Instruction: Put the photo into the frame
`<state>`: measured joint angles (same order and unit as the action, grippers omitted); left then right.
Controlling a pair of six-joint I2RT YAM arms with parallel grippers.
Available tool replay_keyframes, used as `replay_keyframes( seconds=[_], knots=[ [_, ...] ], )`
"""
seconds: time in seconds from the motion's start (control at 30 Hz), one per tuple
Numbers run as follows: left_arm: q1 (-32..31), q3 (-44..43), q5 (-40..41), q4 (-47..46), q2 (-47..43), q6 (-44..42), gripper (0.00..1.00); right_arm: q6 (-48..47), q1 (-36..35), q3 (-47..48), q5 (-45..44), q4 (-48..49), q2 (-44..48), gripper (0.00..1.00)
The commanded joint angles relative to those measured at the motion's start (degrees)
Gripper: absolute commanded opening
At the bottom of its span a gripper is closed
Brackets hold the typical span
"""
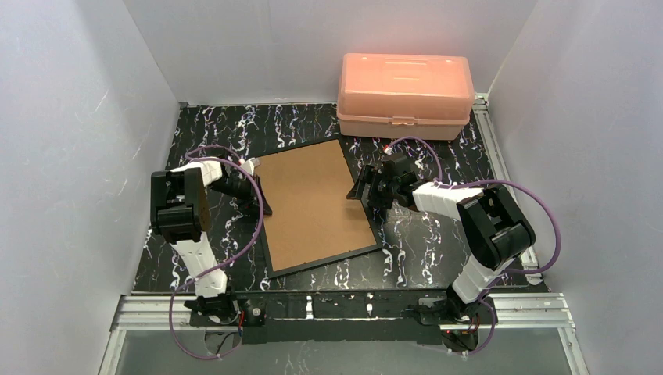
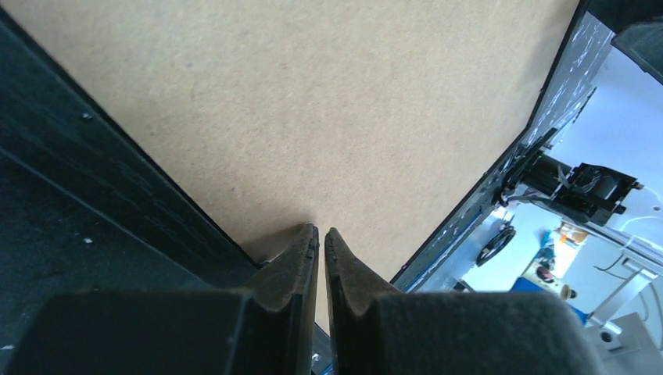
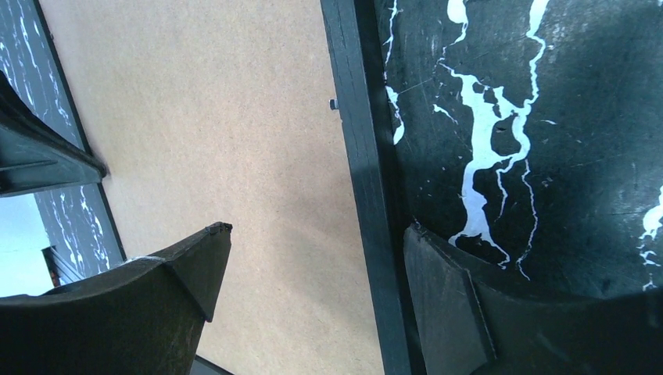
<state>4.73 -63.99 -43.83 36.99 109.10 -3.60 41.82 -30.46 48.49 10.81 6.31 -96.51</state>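
Note:
The frame (image 1: 275,262) lies face down in the middle of the table, its brown backing board (image 1: 317,203) facing up. The photo is hidden from every view. My left gripper (image 1: 263,206) is shut, with its tips resting on the board just inside the frame's left rail (image 2: 117,156). In the left wrist view the gripper (image 2: 321,231) shows only a hairline gap, with nothing seen in it. My right gripper (image 1: 359,192) is open and straddles the frame's right rail (image 3: 363,156). In the right wrist view the gripper (image 3: 318,228) has one finger over the board (image 3: 195,117) and the other over the table.
A pink plastic box (image 1: 405,94) stands closed at the back right, close behind the frame's far corner. The table is black marble-patterned (image 1: 438,234), with white walls on three sides. Metal rails run along the near and right edges.

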Motion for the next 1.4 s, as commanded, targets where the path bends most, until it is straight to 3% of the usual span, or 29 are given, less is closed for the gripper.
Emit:
replay_keyframes(
  seconds=[0.0,0.2,0.33,0.57,0.97,1.37],
  knots=[
    [0.2,-4.6,0.5,5.5,-5.4,-4.2,0.07,-0.6,-1.5,-2.0,0.3,-8.1,-2.8,0.90],
    [0.6,-3.4,-2.1,18.6,-11.3,-15.3,0.08,-1.0,-0.7,-1.6,0.3,-8.5,-2.7,0.91],
    [2.1,-1.9,-0.1,26.1,-10.4,-23.8,0.08,0.3,-0.7,-2.4,1.3,-7.2,-2.9,0.91],
    [5.1,-2.6,2.6,29.1,-5.6,-28.7,0.08,1.8,-1.8,-3.7,2.1,-5.7,-3.3,0.91],
    [7.9,-4.3,12.6,15.1,2.0,-17.1,0.04,4.2,-4.0,-5.2,1.6,-5.8,-2.2,0.92],
    [5.5,-15.1,7.0,15.2,11.4,-12.4,0.03,7.3,-6.2,-3.5,1.8,-3.7,-4.8,0.92]
  ],
)
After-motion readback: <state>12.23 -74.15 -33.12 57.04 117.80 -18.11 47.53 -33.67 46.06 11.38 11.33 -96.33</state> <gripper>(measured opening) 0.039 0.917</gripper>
